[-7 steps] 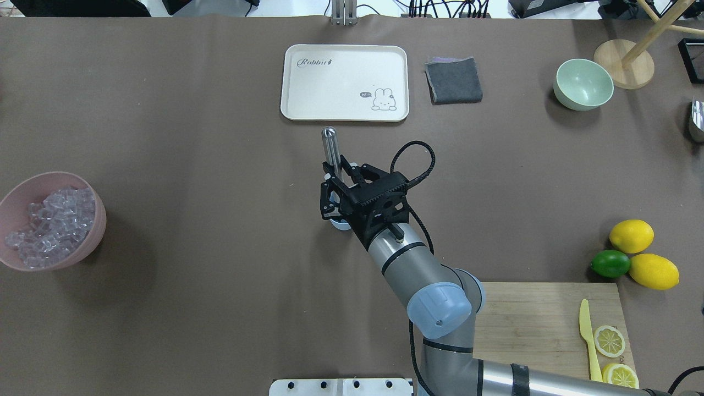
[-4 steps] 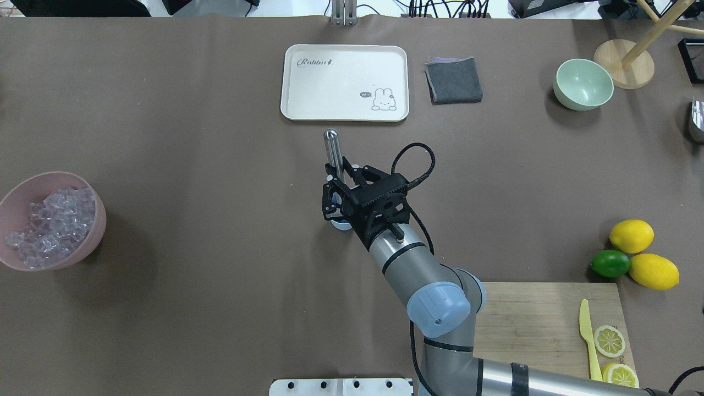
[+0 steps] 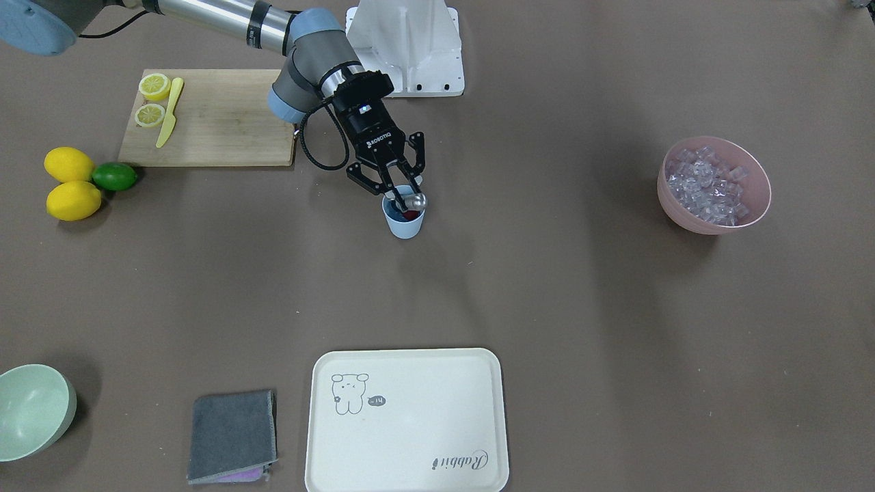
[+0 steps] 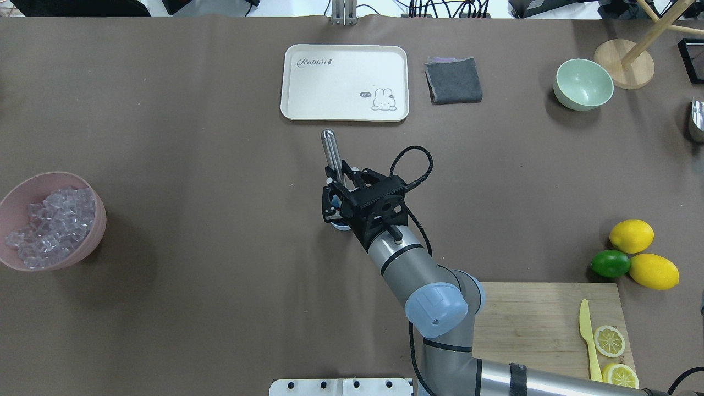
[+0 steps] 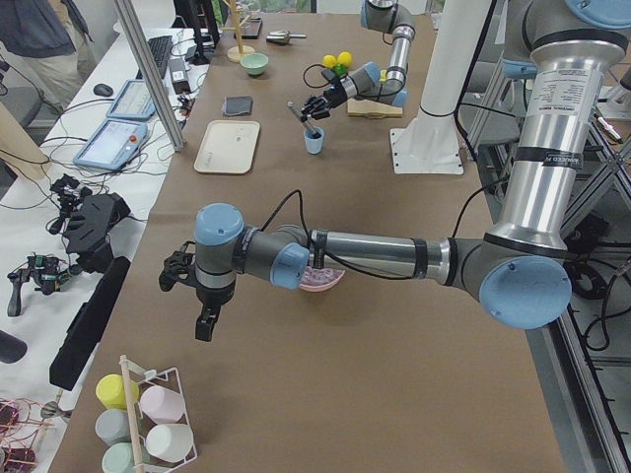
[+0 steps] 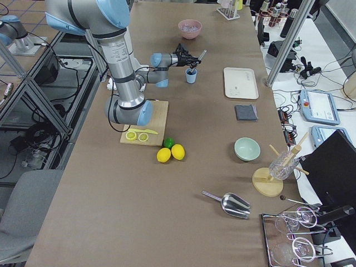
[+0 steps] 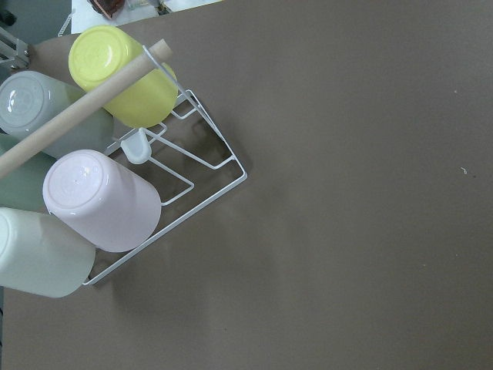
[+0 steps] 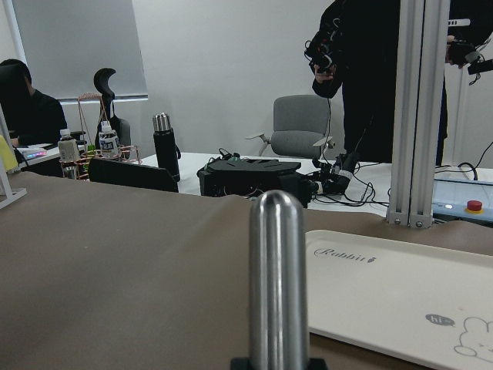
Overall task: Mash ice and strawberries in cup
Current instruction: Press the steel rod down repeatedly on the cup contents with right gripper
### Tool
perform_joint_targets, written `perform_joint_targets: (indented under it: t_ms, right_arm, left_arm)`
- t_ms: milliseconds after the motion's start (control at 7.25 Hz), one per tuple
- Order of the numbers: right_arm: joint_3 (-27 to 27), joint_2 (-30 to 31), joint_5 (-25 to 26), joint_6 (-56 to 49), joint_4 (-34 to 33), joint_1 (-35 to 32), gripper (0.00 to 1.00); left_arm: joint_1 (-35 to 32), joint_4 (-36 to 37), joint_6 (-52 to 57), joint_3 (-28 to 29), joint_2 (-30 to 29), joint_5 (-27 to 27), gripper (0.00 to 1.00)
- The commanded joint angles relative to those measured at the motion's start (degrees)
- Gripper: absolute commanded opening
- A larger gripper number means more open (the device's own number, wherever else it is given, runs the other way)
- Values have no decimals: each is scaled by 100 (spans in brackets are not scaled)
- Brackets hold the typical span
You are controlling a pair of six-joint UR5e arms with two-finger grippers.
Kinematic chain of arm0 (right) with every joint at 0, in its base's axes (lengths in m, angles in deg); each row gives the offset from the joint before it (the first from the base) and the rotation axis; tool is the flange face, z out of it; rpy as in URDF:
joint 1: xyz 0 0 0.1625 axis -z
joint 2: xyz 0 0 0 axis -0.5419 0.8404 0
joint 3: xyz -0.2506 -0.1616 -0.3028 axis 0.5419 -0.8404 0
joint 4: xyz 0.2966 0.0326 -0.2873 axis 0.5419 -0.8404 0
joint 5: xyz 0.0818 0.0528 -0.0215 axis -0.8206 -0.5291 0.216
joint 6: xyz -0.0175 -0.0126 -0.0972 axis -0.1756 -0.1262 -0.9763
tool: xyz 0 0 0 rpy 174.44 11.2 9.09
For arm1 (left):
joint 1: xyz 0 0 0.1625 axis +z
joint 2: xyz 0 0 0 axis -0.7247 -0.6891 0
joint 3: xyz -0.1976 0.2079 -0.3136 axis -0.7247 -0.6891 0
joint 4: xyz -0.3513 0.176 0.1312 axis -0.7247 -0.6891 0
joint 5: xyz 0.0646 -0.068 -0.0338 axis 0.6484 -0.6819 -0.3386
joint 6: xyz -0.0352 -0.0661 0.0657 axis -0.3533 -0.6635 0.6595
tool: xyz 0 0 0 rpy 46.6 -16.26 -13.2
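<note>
The pale blue cup [image 3: 403, 224] stands mid-table; red strawberry mash [image 3: 411, 214] shows inside it. I cannot make out ice in the cup. My right gripper [image 3: 395, 193] is shut on a steel muddler [image 4: 331, 151] whose lower end is in the cup. From overhead the gripper [image 4: 341, 184] hides most of the cup [image 4: 342, 225]. The muddler's handle [image 8: 277, 285] shows in the right wrist view. Loose ice [image 4: 52, 217] lies in the pink bowl [image 4: 88, 247] at the left. My left gripper [image 5: 204, 317] hangs over the table's left end; it is open.
A cream tray [image 4: 345, 81], a grey cloth [image 4: 454, 80] and a green bowl [image 4: 583, 84] lie at the far side. Lemons [image 4: 631, 235], a lime [image 4: 610, 263] and a cutting board [image 4: 528, 324] with a knife are at right. A cup rack [image 7: 115, 177] stands under the left wrist.
The muddler's top has tipped slightly to the left and my right gripper has come down a little. Nothing else moved.
</note>
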Motion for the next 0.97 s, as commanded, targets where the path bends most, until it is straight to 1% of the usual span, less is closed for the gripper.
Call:
perform_joint_targets:
  t_ms: [0, 414, 552, 690, 828]
  right_arm:
    - [76, -26, -63, 14, 7, -104, 0]
    - [304, -34, -344, 14, 7, -455, 0]
    - [644, -26, -389, -29, -27, -465, 0]
    - [804, 0, -485, -47, -89, -526, 0]
    - [823, 27, -747, -21, -150, -727, 0]
  left_arm:
    - [4, -9, 0, -20, 0, 0, 97]
    - [4, -9, -166, -107, -9, 0, 97]
    - [4, -17, -219, -151, 0, 0, 97]
    - [4, -9, -246, -152, 0, -35, 97]
    - [4, -17, -237, -152, -9, -35, 97]
